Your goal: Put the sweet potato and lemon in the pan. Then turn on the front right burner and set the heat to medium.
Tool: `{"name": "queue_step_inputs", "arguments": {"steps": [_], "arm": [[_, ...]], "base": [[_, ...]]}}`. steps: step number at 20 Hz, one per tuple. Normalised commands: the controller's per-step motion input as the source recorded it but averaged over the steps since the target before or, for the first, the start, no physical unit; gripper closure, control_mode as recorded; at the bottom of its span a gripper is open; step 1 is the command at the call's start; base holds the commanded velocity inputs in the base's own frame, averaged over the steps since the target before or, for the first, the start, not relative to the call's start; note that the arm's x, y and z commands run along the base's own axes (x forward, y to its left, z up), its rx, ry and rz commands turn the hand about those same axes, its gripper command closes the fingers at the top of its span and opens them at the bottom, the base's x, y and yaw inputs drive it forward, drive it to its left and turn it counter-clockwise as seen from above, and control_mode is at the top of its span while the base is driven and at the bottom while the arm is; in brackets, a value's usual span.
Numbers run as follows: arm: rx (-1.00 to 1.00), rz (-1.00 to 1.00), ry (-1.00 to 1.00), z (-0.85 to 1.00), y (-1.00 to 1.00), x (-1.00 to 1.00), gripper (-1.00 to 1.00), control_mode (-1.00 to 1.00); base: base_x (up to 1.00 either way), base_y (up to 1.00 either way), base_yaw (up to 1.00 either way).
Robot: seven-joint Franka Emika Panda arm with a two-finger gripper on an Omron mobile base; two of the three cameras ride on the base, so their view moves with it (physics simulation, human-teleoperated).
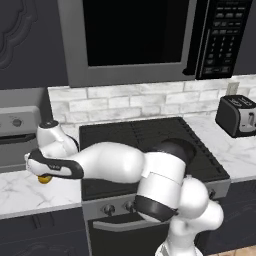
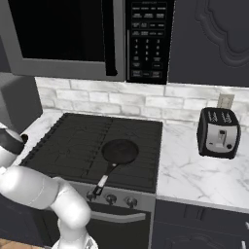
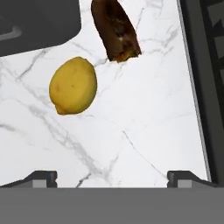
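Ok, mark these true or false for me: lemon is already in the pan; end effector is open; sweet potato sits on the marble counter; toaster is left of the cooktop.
1. The lemon is in the pan. False: it lies on the marble counter; the pan is empty.
2. The end effector is open. True.
3. The sweet potato lies on the counter. True, apart from the lemon.
4. The toaster stands left of the cooktop. False: right.

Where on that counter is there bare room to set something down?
Bare marble lies between the cooktop and the toaster, and in the hand view below the lemon and sweet potato. The pan crowds the front right burner.
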Motion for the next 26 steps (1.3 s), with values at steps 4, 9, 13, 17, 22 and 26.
{"name": "queue_step_inputs", "arguments": {"steps": [4,9,13,17,22,26], "arm": [[0.00,0.00,0.00,0.00,0.04,0.22,-1.00,-1.00],[0.00,0.00,0.00,0.00,0.05,0.24,-1.00,-1.00],[0.00,0.00,0.02,-0.06,0.01,0.10,-1.00,-1.00],[0.00,0.00,0.01,-0.17,0.06,0.17,-1.00,-1.00],[0.00,0.00,0.00,-0.20,0.05,0.19,-1.00,-1.00],[0.00,0.00,0.00,-0.24,0.08,0.16,-1.00,-1.00]], "base": [[0.00,0.00,0.00],[0.00,0.00,0.00],[0.00,0.00,0.00],[0.00,0.00,0.00],[0.00,0.00,0.00],[0.00,0.00,0.00]]}}
